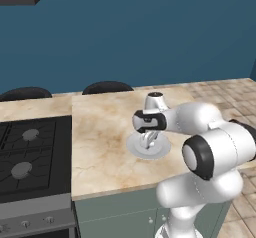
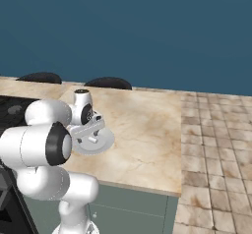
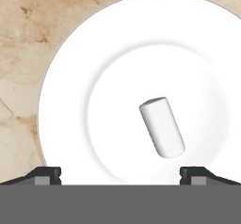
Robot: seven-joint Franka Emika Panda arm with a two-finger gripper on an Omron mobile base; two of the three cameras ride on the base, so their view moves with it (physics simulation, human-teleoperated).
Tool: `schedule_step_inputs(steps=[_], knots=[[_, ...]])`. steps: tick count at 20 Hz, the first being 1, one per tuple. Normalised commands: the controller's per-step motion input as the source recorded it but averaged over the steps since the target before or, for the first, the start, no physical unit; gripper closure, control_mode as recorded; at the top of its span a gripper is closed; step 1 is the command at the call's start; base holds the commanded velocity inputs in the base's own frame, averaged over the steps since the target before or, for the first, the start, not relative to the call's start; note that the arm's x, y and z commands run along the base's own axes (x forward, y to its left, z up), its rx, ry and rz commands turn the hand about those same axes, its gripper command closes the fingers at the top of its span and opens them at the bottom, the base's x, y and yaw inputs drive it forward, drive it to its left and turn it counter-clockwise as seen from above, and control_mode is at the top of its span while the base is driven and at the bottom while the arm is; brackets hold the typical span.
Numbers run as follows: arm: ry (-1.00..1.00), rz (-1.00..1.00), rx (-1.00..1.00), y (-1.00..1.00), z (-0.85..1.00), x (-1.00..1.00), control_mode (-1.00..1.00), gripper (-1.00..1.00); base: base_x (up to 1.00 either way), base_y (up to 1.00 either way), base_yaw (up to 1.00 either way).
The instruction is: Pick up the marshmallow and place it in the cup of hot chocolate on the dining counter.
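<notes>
White marshmallow [image 3: 161, 126], a short cylinder, lies on its side in the well of the round plate [image 3: 66, 100], slightly off centre and tilted diagonally in the hand view. Nothing touches it. Gripper [image 3: 120, 173] sits directly above the plate, pointing down; fingers [image 3: 47, 175] are spread wide apart, one tip at each lower corner of the hand view, with the marshmallow between them and free of both.

Plate [image 1: 134, 147] is light grey in the left base view and rests on the dining counter [image 1: 100, 132], beige marble top, toward the near edge and right of the black cooktop [image 1: 30, 152]. Gripper [image 1: 147, 141] hangs just over the plate there; whether the tips touch it, cannot tell. From the right base view, the plate [image 2: 104, 142] pokes out past the wrist, and the gripper [image 2: 90, 138] is over it.

Two black stool backs [image 1: 107, 87] rise past the far edge of the counter. Grey-green cabinets [image 1: 115, 209] are under it. Tiled floor [image 2: 211, 169] runs to the right.
</notes>
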Motion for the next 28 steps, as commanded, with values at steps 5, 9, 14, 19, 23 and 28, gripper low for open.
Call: schedule_step_inputs(steps=[5,9,14,19,23,28], knots=[[0.0,0.0,0.0,0.0,-0.12,0.21,-1.0,-1.0,0.0,0.0,0.0],[-0.02,0.0,0.0,0.0,-0.2,0.18,-1.0,-1.0,0.0,0.0,0.0],[-0.01,0.0,0.01,-0.01,-0.26,0.1,-1.0,-1.0,0.0,0.0,0.0],[0.0,0.0,0.0,0.0,-0.25,0.1,-1.0,-1.0,0.0,0.0,0.0],[-0.02,0.0,0.01,0.0,-0.12,0.14,-1.0,-1.0,0.0,0.0,0.0],[0.0,0.0,0.02,0.0,-0.07,0.09,-1.0,-1.0,0.0,0.0,0.0]])
